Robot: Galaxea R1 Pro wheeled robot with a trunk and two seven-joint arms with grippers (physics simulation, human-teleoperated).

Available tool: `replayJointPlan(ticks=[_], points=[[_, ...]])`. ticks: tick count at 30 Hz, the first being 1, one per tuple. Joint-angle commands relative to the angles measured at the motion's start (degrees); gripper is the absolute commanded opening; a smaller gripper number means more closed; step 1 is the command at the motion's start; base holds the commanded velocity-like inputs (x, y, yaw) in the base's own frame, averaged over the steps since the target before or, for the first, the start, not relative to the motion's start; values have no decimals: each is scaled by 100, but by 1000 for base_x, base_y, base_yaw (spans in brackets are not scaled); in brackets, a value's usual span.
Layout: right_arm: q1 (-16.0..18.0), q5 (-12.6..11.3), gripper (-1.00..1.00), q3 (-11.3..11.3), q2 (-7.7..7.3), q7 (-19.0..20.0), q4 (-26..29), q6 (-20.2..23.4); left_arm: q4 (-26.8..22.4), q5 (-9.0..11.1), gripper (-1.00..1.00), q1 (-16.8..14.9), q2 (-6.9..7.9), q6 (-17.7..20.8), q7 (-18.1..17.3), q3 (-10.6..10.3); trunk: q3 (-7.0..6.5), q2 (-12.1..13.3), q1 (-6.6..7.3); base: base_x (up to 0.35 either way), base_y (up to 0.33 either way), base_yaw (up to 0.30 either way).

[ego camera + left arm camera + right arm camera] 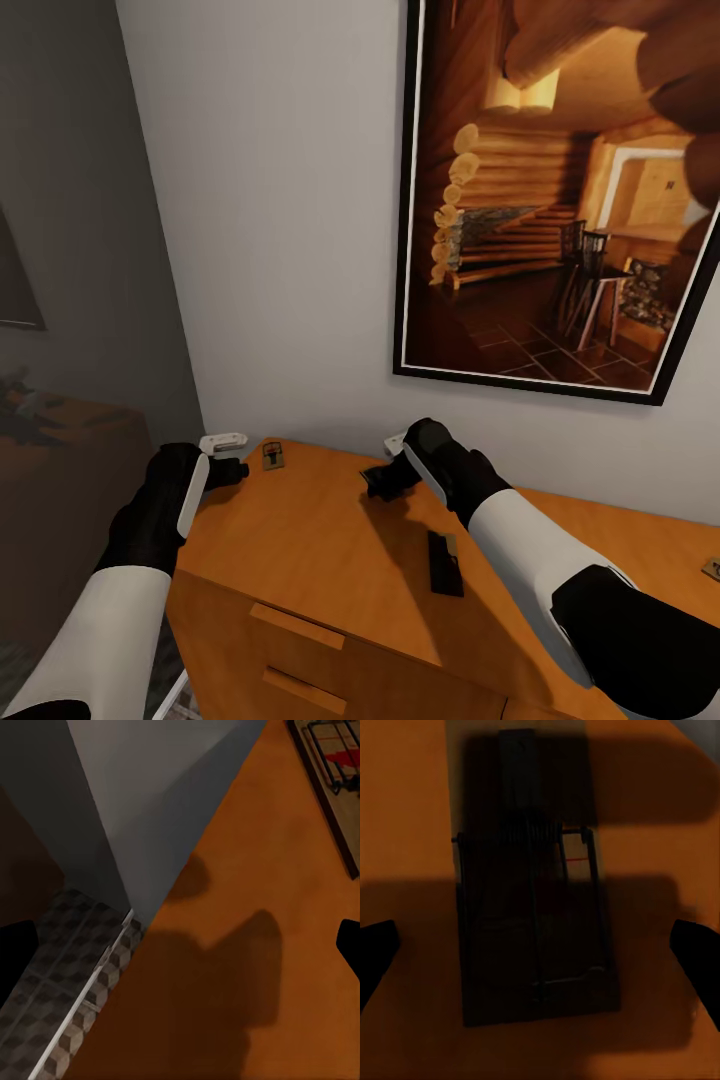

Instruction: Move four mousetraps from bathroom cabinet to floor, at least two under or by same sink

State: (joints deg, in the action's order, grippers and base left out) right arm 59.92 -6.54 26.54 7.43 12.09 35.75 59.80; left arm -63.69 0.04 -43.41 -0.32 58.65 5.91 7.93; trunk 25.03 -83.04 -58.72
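The cabinet is an orange-brown wooden chest with a flat top. One mousetrap lies near its back left corner, just right of my left gripper. A second mousetrap lies dark in my right arm's shadow, and a third sits at the far right edge. My right gripper hovers over the cabinet top. In the right wrist view a shaded mousetrap lies between my open gripper's fingertips. My left gripper is open over the cabinet corner, a mousetrap off to one side. Cube-patterned bathroom floor shows below the cabinet edge.
A large framed picture of a log cabin interior hangs on the pale wall behind the cabinet. Wooden bar handles mark the drawers at the front. A dark reflective surface to the left mirrors the cabinet.
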Motion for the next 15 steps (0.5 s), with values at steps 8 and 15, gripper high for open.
replayJointPlan(ticks=[8,15], points=[[9,-16,-100,32,-9,299,-256,20,-6,5,100,-3,-3,24,16,7,8,-3,0,0,0,0],[7,26,-100,41,-13,504,-269,20,-7,5,100,-4,-3,24,16,0,8,-3,0,0,0,0]])
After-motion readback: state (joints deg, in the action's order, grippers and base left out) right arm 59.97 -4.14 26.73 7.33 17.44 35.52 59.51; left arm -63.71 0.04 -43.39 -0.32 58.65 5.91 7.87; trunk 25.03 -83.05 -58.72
